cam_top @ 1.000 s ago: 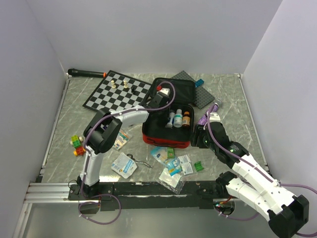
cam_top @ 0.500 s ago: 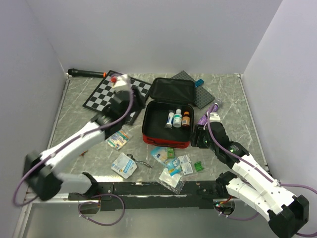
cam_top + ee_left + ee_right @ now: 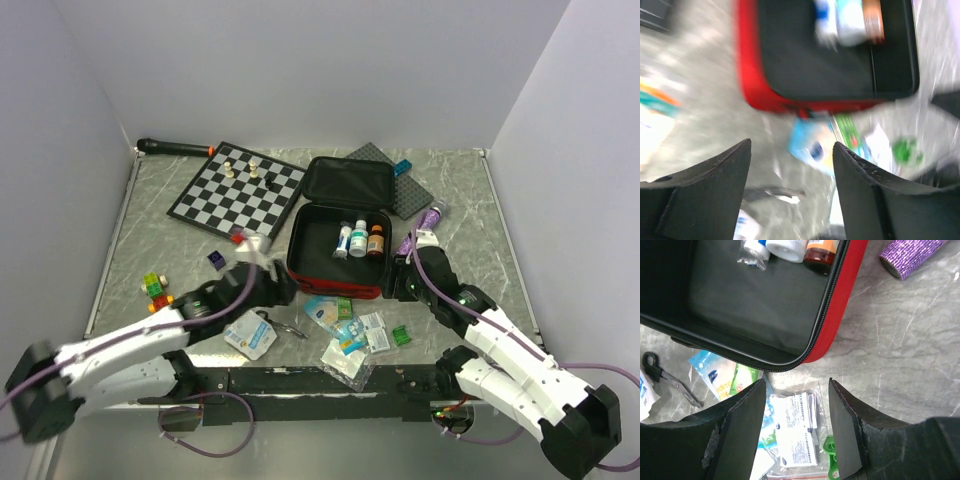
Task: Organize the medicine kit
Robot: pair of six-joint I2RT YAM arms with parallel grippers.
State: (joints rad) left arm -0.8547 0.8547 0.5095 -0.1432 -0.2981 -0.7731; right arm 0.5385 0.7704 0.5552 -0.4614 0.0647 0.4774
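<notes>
- Top view: a soft red fabric zip case (image 3: 335,282) with black lining is lying open at frame centre, its lid folded back. Three small bottles (image 3: 360,239) are lying in its upper right corner. The left gripper (image 3: 250,250), motion-blurred, is sitting left of the case. The right gripper (image 3: 400,275) is hovering just beside the case's lower right corner. A black-and-white chessboard (image 3: 237,187) is lying at upper left.
- Left wrist view (blurred): the fingers (image 3: 715,185) are standing apart with nothing between them. The case is filling the upper frame, with a blue-and-white sachet (image 3: 812,150) below it.
- Right wrist view: the fingers (image 3: 737,425) are standing apart, gripping nothing. The case corner is occupying the upper left, a purple glittery roll (image 3: 912,255) the upper right, and a white paper packet (image 3: 792,427) the lower centre.
</notes>
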